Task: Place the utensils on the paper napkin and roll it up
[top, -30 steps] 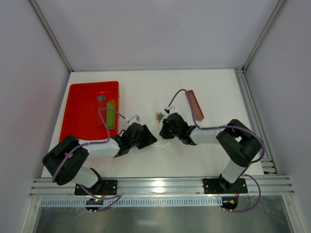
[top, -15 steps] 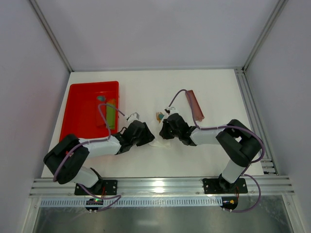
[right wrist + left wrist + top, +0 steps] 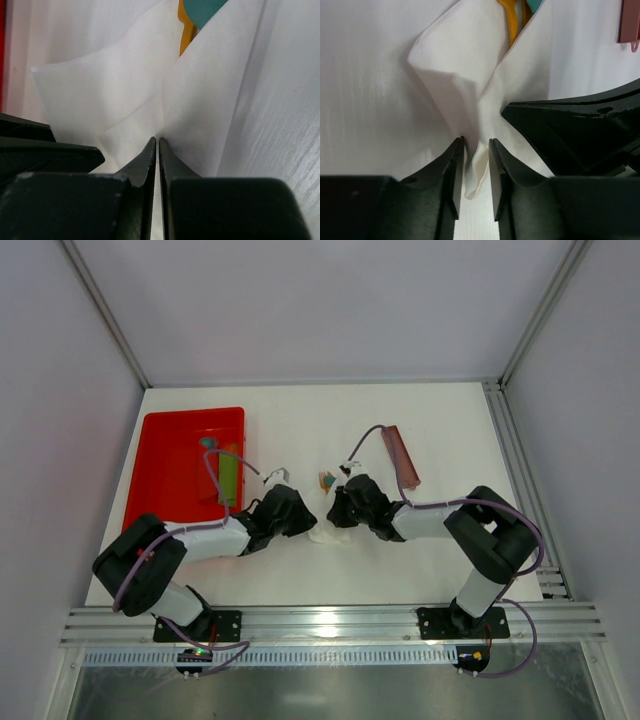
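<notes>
left gripper [image 3: 476, 145]: jaws narrow, still closing around a bunched fold of the paper napkin [image 3: 455, 60]. the fold runs through the gap and hangs out below the fingertips [image 3: 451, 170]. right gripper [image 3: 158, 142]: jaws drawn to a hairline, tips pinching a crease of the same sheet, with a thin white sliver showing between them.

paper napkin: lies at mid-table between the two gripper heads, which face each other from left and right in the top view. the sheet is crumpled. two flaps rise and meet in a v-shaped fold, one on the left side and one under the right gripper. in the top view only a small white patch shows beside the heads.

utensils [image 3: 510, 20]: an orange stick lies inside the fold, its end showing at the far opening of the napkin. how much of its length is covered cannot be told, nor can the number of sticks. a teal piece [image 3: 202, 9] sits touching it at the same opening.

other items: a red tray [image 3: 170, 470] stands at the far left of the white table [image 3: 440, 420], well apart from the napkin, with a green strip [image 3: 230, 478] lying in it. a reddish-brown bar [image 3: 402, 455] lies on the table to the right of the napkin, beyond the right arm and apart from the sheet.
</notes>
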